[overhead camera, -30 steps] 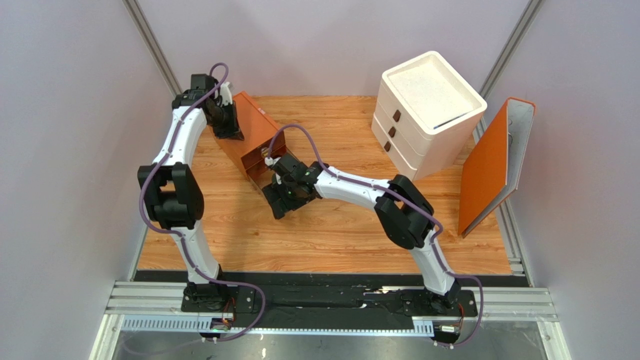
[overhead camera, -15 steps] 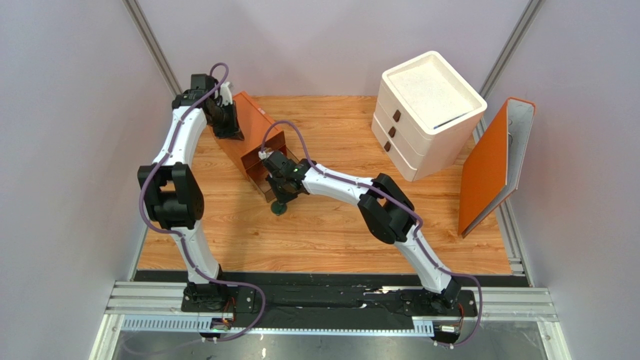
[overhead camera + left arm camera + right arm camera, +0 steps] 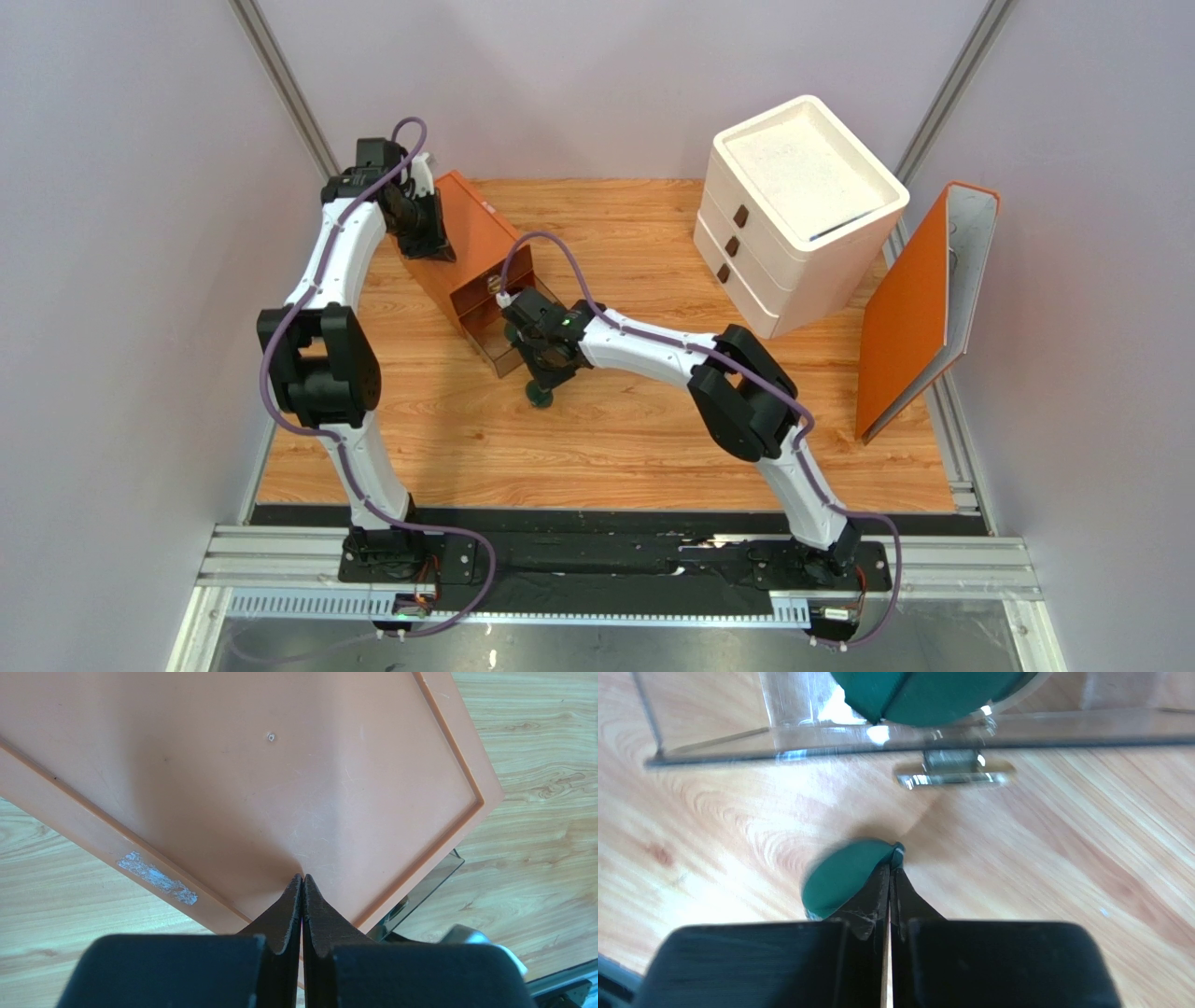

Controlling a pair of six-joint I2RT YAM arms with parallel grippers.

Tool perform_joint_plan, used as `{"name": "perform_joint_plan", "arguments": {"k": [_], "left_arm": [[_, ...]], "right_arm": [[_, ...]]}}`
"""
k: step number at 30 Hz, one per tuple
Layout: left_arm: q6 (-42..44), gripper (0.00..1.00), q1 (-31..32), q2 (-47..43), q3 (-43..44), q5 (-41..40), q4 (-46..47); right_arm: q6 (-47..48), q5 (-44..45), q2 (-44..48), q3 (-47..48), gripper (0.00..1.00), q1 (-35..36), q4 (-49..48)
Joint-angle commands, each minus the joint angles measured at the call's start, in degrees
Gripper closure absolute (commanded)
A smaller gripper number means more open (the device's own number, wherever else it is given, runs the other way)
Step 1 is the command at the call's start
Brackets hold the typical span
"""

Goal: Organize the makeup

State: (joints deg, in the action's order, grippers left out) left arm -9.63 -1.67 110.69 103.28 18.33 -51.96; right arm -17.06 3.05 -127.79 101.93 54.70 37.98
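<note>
We show the right tool [image 3: 889, 875] with jaws together on a thin edge; the green compact [image 3: 840, 878] is held at its tip, short of the clear drawer [image 3: 808, 738] ahead. We judge that the left tool [image 3: 302, 885], also together, presses on the box [image 3: 281, 777] to steady it.

Dark green compact [image 3: 840, 878] in right gripper
</note>
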Motion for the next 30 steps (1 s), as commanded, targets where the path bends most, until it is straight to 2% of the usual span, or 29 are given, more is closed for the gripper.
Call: {"name": "perform_joint_plan", "arguments": {"k": [1,6,11,23,25,26,28,29,30], "left_arm": [[1.98,1.0,0.35,5.58,-3.53,-2.42,-10.44],[1.98,1.0,0.35,5.5,-3.53,-2.68,-10.44],[1.98,1.0,0.44,5.5,-3.79,-2.51,-10.35],[2.16,1.0,0.44,5.41,-4.14,-2.59,-10.61],[2.33,1.0,0.35,5.32,-4.32,-2.6,-10.44],[2.42,1.0,0.44,5.41,-4.23,-2.68,-10.61],[2.42,1.0,0.44,5.41,-4.32,-2.59,-10.53],[2.42,1.0,0.35,5.24,-4.32,-2.59,-10.61],[2.51,1.0,0.44,5.32,-4.32,-2.77,-10.61]], "right_arm": [[1.59,2.75,7.54,0.37,1.0,0.23,1.92],[1.85,4.15,11.59,3.44,1.0,0.23,1.84],[2.64,5.3,9.93,9.59,1.0,-0.03,1.4],[0.27,1.35,-8.68,31.48,1.0,-1.96,0.08],[-0.34,-0.05,-10.46,33.77,0.94,-2.4,0.52],[-0.78,0.2,-11.07,33.95,0.84,-2.58,1.04],[-1.83,1.51,-10.91,32.81,0.7,-3.01,0.87],[-1.92,2.13,-10.64,32.28,0.6,-3.1,0.52],[-1.93,2.57,-9.6,30.97,0.38,-3.28,0.17]]}}
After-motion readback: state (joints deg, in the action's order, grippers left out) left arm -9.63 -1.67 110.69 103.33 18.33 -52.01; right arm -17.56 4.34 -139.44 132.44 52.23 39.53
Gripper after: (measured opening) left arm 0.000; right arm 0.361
